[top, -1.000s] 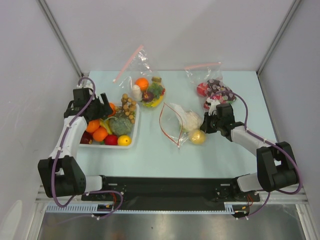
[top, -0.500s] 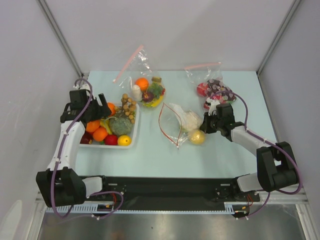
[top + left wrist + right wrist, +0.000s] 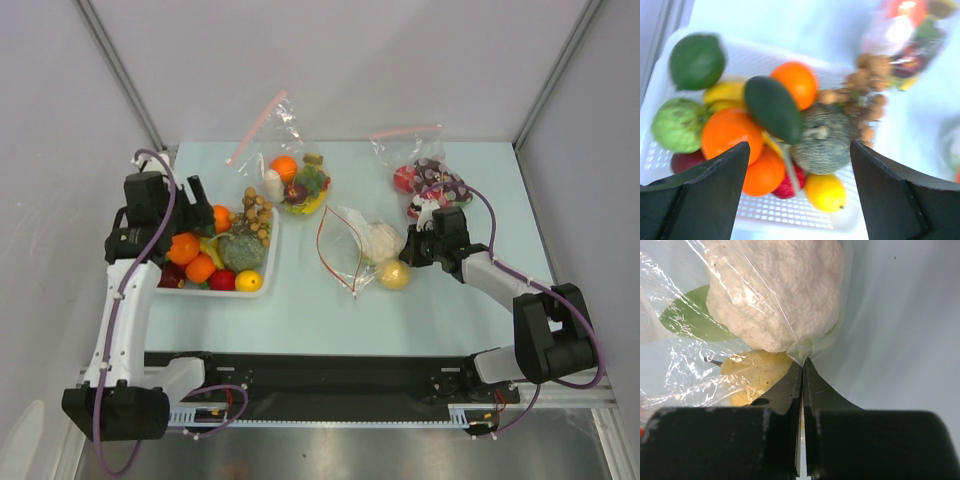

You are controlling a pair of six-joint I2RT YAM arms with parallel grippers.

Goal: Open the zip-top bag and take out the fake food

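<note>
Clear zip-top bag [image 3: 340, 245]: corner stays pinched in right gripper [image 3: 802, 362], jaws together.
Left gripper [image 3: 799, 145]: fingers apart, empty, pulled back above tray [image 3: 215, 291].
Remaining inside: cauliflower [image 3: 775, 290], yellow fruit [image 3: 396, 273].

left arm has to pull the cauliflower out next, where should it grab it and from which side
Probably grip the cauliflower across the rounded sides of its bumpy white head, coming from the left through the red-rimmed mouth of the bag. That mouth gapes toward the tray, while the right fingers pinch the bag's closed far end, so only that side is open.
</note>
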